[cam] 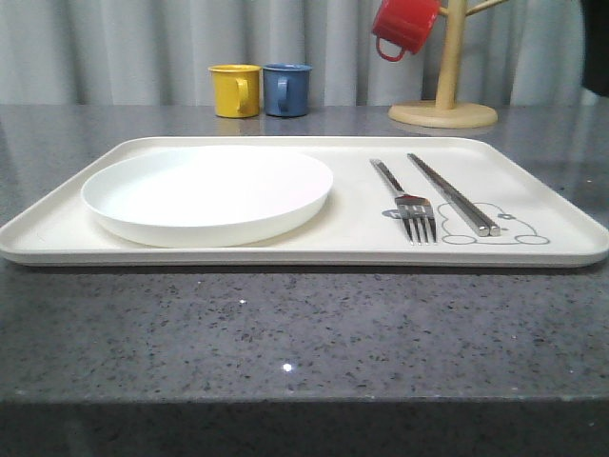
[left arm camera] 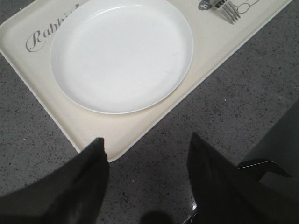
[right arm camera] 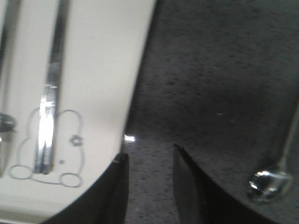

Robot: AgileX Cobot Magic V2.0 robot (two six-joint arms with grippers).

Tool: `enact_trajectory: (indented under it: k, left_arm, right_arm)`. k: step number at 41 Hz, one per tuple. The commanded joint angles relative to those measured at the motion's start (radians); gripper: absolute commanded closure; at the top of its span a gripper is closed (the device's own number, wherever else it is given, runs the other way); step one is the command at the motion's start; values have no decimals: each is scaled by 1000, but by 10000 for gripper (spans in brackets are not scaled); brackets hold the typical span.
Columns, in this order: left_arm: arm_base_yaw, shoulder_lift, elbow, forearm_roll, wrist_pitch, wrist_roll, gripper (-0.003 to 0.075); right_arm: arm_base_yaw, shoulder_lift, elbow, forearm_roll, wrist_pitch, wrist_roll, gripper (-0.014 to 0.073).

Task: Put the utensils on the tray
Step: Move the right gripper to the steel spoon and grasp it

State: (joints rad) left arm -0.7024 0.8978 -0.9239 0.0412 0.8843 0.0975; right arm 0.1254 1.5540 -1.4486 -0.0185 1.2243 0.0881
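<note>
The cream tray [cam: 533, 181] lies across the grey table. On it sit the white plate [cam: 207, 193] at the left, the silver fork [cam: 407, 205] and the pair of chopsticks [cam: 454, 195] at the right over the rabbit drawing. In the left wrist view the plate [left arm camera: 121, 53] and the tray's corner [left arm camera: 100, 140] lie ahead of my open left gripper [left arm camera: 145, 144], which holds nothing. In the right wrist view my right gripper [right arm camera: 149, 158] is open over bare table beside the tray's edge [right arm camera: 133, 93]; the chopsticks [right arm camera: 49, 107] lie on the tray, and the spoon [right arm camera: 268, 179] rests on the table off the tray.
A yellow mug [cam: 234, 90] and a blue mug [cam: 286, 89] stand behind the tray. A wooden mug tree [cam: 445, 90] at the back right carries a red mug [cam: 403, 26]. Bare grey table [cam: 304, 343] stretches in front of the tray.
</note>
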Motion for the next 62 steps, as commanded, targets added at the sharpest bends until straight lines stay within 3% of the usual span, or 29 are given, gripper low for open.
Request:
enact_trajectory:
  k: [1,13,34,45,52,62]
  left_arm:
    - [-6,-4,-27,-4,-66,-10,353]
    - [-6,-4,-27,-4,-66,-10,353]
    - [-6,-4,-27,-4,-66,-10,353]
    - [-6,-4,-27,-4,-66,-10,353]
    - [-6,-4,-27,-4,-66,-10,353]
    - [-6,-4,-27,-4,-66,-10,353]
  right_arm:
    - [-82,-32,-27,-26,-1,-32,325]
    - [-247,53,-27,-26,2,-67,325]
    - [-261,199,-28,-80,-32,-67,330]
    - [-261,200,-30,-80,-31,-67,568]
    - [-256,186,-31,-79,-16,-67,577]
    - [-166,106,-31,55,19,-67,577]
